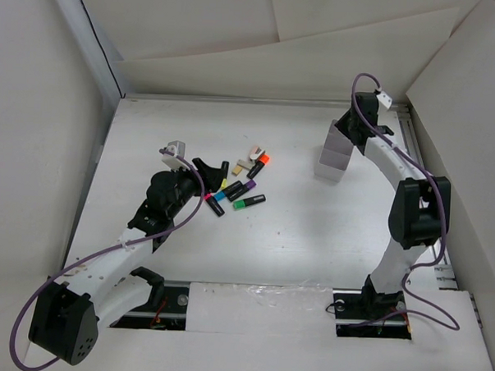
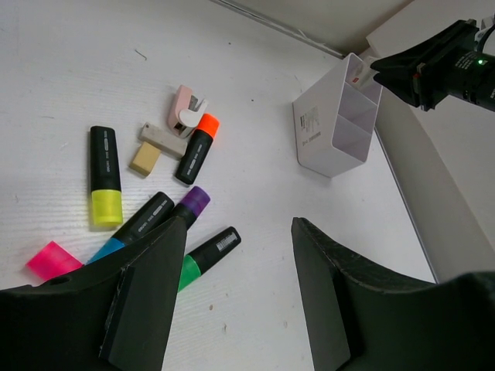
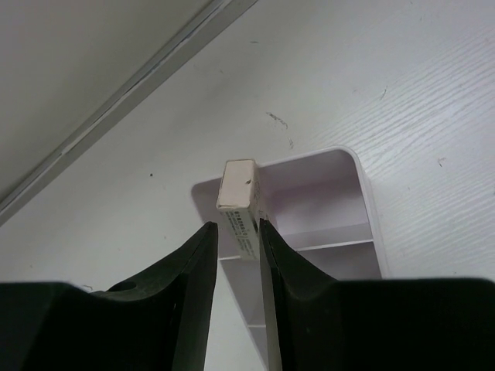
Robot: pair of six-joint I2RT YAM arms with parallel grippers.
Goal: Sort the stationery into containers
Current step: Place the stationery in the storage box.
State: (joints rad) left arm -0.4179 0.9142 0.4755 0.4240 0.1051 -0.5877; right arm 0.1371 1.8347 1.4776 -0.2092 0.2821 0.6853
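My right gripper is part open around a beige eraser that stands in the end compartment of the white organiser, which stands at the back right. My left gripper is open and empty, over the table just right of the stationery. The pile shows in the left wrist view: a yellow marker, an orange marker, a purple marker, a green marker, a blue marker, a pink end and two beige erasers.
A small pink-and-white item lies beside the orange marker. White walls close in the table at the left, back and right. A metal rail runs along the back edge of the table.
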